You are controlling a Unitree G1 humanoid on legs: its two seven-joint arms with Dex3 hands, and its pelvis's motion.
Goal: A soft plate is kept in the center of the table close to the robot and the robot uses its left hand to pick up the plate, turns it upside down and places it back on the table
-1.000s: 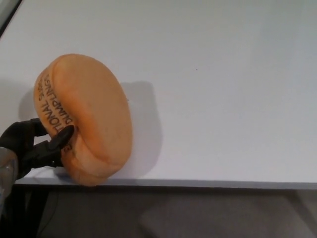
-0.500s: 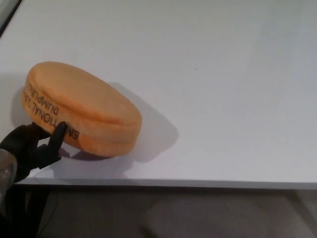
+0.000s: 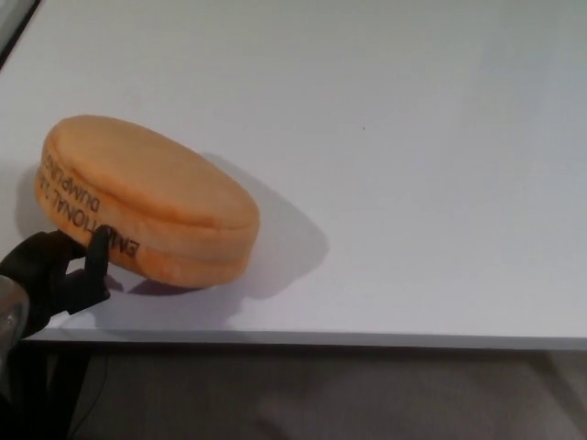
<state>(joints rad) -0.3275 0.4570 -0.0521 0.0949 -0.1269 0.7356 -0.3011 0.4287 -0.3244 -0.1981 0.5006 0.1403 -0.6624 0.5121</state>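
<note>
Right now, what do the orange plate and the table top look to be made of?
The plate looks like plush fabric over soft stuffing: fuzzy matt orange surface, rounded puffy edges, a seam round its side and black printed lettering. The table looks like a hard, smooth white board, perhaps laminate: even matt sheen and a crisp straight front edge.

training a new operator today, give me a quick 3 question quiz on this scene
1. True or false: the right hand is touching the plate.
2. Which is nearest the left hand? A) the table's far edge B) its near left corner C) its right side
3. Fill in: the printing on the plate's rim is ____ in colour.

Key:
1. False. Only the left hand shows, a finger against the orange plate's rim.
2. B.
3. Black, and it reads upside down from the head view.
</note>
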